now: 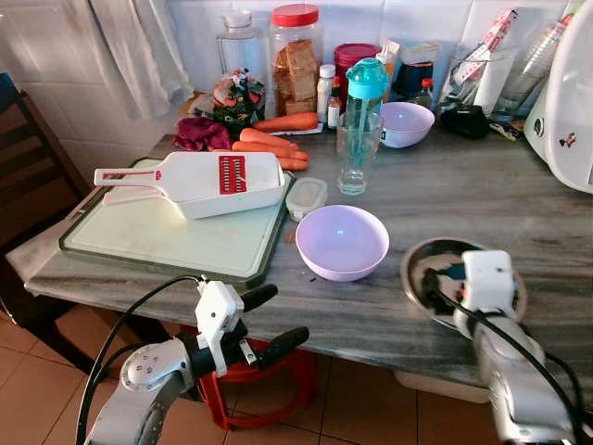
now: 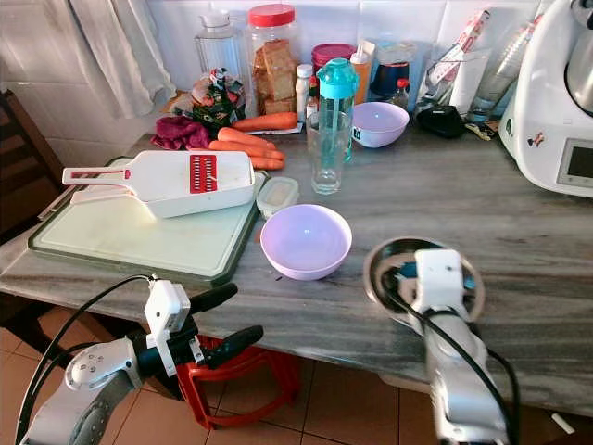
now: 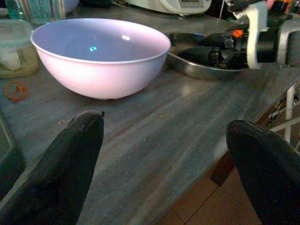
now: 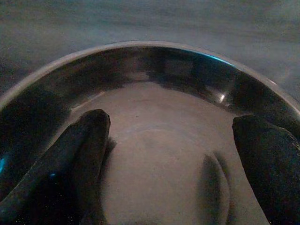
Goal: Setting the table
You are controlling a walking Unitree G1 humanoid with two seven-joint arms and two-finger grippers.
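Resting inside round steel plate [image 4: 154, 65], right claw [image 4: 173, 154] spread

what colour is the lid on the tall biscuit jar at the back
Red; the jar lid shows best in the left eye view.

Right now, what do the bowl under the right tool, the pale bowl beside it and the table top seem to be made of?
The bowl under the right tool looks like polished steel: it mirrors light. The pale lilac bowl seems plastic, smooth, with a soft sheen, though glazed ceramic is possible. The table top looks like grey veined stone, perhaps marble or a laminate.
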